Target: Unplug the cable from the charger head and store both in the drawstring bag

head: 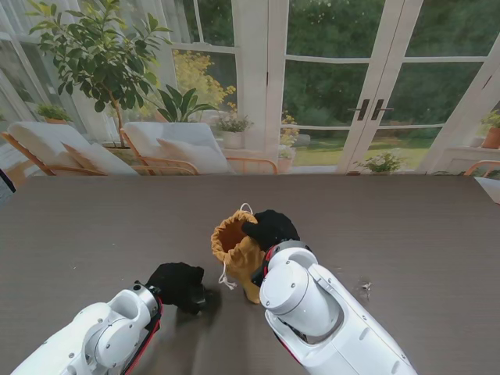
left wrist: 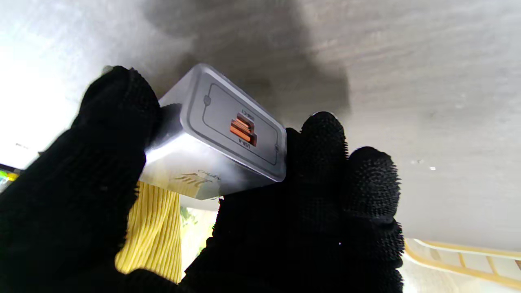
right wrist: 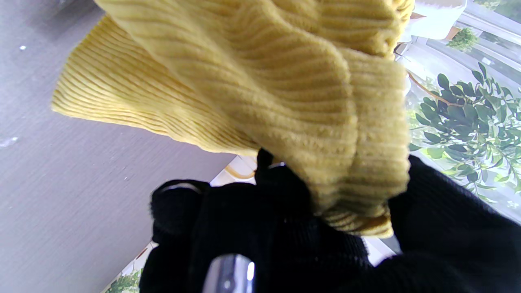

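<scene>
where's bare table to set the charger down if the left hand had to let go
Bare table spreads left of the left hand, and right of the right hand toward the far edge. It is crowded in the middle, where the drawstring bag sits between both hands. The charger head has no cable plugged in.

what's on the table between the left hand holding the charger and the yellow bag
Nothing but bare table and the bag's white drawstring hanging at its side: in the stand's view, left hand and drawstring bag are apart.
</scene>
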`<control>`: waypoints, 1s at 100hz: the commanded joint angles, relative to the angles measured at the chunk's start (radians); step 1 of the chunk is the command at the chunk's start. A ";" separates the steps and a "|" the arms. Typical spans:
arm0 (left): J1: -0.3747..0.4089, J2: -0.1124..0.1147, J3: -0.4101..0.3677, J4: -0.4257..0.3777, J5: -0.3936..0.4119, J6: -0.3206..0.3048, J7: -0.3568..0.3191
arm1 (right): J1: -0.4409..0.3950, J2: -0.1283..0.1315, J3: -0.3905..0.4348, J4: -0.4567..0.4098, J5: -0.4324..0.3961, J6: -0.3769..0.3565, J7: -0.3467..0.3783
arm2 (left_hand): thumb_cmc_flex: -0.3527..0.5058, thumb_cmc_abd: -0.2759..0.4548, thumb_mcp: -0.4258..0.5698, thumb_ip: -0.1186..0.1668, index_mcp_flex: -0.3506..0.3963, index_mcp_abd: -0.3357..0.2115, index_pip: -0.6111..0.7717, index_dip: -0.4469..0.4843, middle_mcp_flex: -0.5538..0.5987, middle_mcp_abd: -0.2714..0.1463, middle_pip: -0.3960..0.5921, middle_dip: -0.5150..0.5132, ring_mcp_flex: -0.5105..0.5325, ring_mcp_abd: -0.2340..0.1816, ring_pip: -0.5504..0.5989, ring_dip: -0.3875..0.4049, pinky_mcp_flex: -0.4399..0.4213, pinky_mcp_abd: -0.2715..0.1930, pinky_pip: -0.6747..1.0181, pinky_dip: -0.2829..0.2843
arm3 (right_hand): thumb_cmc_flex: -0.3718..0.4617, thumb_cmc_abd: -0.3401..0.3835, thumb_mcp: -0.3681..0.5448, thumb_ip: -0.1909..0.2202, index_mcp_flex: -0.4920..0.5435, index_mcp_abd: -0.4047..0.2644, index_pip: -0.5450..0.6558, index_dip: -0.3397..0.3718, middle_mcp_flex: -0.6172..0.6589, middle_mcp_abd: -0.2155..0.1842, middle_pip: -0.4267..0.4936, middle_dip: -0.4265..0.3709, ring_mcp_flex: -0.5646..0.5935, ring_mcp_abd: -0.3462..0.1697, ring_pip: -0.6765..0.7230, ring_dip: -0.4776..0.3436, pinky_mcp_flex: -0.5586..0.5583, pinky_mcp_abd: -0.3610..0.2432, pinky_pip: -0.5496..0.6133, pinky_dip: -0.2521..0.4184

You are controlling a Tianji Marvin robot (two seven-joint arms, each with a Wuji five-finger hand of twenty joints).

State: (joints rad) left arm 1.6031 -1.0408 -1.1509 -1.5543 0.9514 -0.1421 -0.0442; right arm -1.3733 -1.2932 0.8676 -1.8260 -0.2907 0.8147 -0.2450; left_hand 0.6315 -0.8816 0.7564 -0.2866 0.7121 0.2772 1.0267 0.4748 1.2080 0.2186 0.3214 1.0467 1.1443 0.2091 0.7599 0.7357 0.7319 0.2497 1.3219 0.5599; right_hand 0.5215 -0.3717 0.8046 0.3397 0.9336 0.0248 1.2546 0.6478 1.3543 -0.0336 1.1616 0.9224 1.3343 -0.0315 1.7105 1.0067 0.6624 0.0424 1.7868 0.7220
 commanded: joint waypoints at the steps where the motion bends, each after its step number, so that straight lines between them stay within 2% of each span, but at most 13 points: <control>1: 0.003 -0.006 -0.015 -0.031 -0.008 -0.005 -0.008 | -0.002 -0.006 -0.001 0.000 0.002 -0.002 0.012 | 0.239 0.056 0.254 0.082 0.103 -0.140 0.369 0.049 0.089 -0.111 0.071 0.034 0.047 -0.014 0.034 0.019 0.027 -0.017 0.029 0.012 | 0.025 -0.023 0.043 -0.029 0.041 0.138 0.062 0.012 0.092 0.090 -0.007 0.006 -0.013 -0.176 0.058 -0.002 0.518 0.005 0.121 0.042; 30: 0.031 -0.024 -0.098 -0.113 -0.094 -0.009 0.011 | 0.002 -0.004 -0.006 0.008 0.004 -0.012 0.018 | 0.250 0.061 0.253 0.087 0.096 -0.119 0.373 0.046 0.084 -0.104 0.076 0.042 0.038 -0.001 0.045 0.030 0.011 -0.002 0.037 0.020 | 0.026 -0.023 0.043 -0.032 0.041 0.139 0.061 0.012 0.092 0.092 -0.008 0.006 -0.013 -0.176 0.058 -0.002 0.518 0.005 0.121 0.042; 54: 0.038 -0.034 -0.150 -0.197 -0.124 -0.020 0.028 | 0.005 -0.001 -0.015 0.018 0.001 -0.020 0.025 | 0.256 0.066 0.246 0.090 0.092 -0.112 0.373 0.050 0.078 -0.093 0.079 0.050 0.029 0.010 0.053 0.039 -0.005 0.003 0.046 0.027 | 0.026 -0.023 0.042 -0.033 0.042 0.140 0.061 0.012 0.092 0.092 -0.008 0.006 -0.013 -0.175 0.057 -0.003 0.518 0.005 0.121 0.042; 77: 0.018 -0.049 -0.144 -0.235 -0.214 -0.013 0.046 | 0.002 -0.002 -0.019 0.022 0.004 -0.025 0.024 | 0.265 0.068 0.239 0.091 0.089 -0.098 0.368 0.057 0.076 -0.080 0.079 0.054 0.021 0.021 0.062 0.047 -0.019 0.029 0.050 0.033 | 0.027 -0.022 0.041 -0.035 0.042 0.140 0.060 0.012 0.092 0.092 -0.008 0.007 -0.013 -0.175 0.057 -0.003 0.518 0.005 0.121 0.042; 100: 0.000 -0.052 -0.127 -0.251 -0.239 -0.016 0.046 | 0.003 -0.002 -0.021 0.023 0.006 -0.028 0.025 | 0.265 0.075 0.235 0.092 0.085 -0.098 0.367 0.064 0.072 -0.077 0.078 0.057 0.015 0.022 0.065 0.049 -0.028 0.033 0.048 0.034 | 0.028 -0.022 0.041 -0.035 0.041 0.140 0.060 0.012 0.092 0.092 -0.008 0.007 -0.013 -0.174 0.057 -0.003 0.517 0.006 0.121 0.042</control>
State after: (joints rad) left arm 1.6084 -1.0822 -1.2819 -1.7888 0.7280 -0.1587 0.0137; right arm -1.3660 -1.2914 0.8499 -1.8010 -0.2874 0.7920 -0.2351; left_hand 0.6414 -0.8907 0.7567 -0.2867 0.7121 0.2824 1.0353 0.4681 1.2082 0.2213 0.3208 1.0470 1.1404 0.2219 0.7946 0.7741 0.7185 0.2786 1.3416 0.5848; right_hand 0.5218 -0.3717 0.8107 0.3284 0.9334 0.0267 1.2546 0.6478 1.3543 -0.0329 1.1609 0.9224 1.3343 -0.0310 1.7107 1.0067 0.6624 0.0427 1.7879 0.7220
